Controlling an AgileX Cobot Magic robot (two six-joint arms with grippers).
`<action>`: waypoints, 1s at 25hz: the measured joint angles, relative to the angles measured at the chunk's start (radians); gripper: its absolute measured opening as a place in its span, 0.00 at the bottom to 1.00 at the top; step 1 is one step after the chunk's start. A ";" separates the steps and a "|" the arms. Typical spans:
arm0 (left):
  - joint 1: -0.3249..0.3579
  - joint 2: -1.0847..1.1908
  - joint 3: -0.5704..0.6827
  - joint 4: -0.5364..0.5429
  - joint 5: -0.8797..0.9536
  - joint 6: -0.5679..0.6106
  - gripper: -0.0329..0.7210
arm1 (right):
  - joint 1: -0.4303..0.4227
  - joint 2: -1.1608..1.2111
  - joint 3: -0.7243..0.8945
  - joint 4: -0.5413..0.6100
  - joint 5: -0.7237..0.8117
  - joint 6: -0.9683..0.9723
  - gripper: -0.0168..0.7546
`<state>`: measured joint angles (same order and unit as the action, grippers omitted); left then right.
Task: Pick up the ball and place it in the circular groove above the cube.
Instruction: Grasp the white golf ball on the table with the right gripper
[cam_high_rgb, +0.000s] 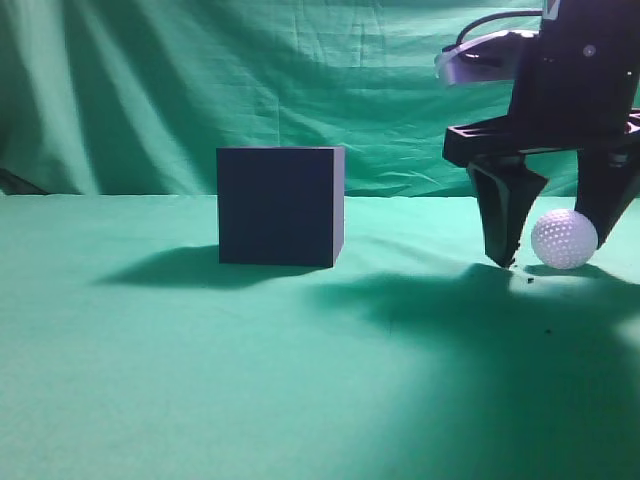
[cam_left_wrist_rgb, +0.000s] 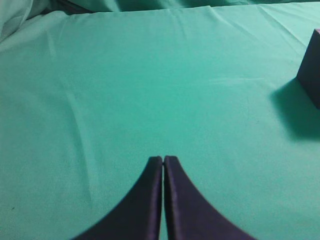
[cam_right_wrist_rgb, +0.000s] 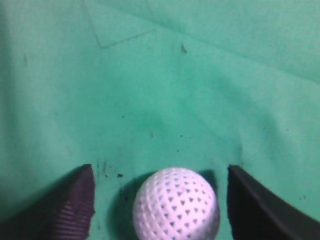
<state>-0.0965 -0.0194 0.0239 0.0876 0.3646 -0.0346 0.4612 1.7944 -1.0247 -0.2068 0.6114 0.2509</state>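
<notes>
The white dimpled ball rests on the green cloth at the right, and it also shows in the right wrist view. My right gripper is open, its fingertips down at the cloth on either side of the ball with gaps on both sides; it shows in the right wrist view too. The dark navy cube stands left of it; only its corner shows in the left wrist view. Its top groove is hidden. My left gripper is shut and empty over bare cloth.
A green cloth covers the table, and a green backdrop hangs behind. Small dark specks lie on the cloth near the ball. The cube casts a shadow to its left.
</notes>
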 joint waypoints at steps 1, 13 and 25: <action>0.000 0.000 0.000 0.000 0.000 0.000 0.04 | 0.000 0.002 0.000 -0.002 0.000 0.010 0.67; 0.000 0.000 0.000 0.000 0.000 0.000 0.04 | 0.000 0.002 -0.046 -0.014 0.060 0.048 0.44; 0.000 0.000 0.000 0.000 0.000 0.000 0.04 | 0.015 -0.092 -0.416 0.413 0.278 -0.259 0.44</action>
<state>-0.0965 -0.0194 0.0239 0.0876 0.3646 -0.0346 0.4767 1.7027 -1.4412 0.2062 0.8898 -0.0078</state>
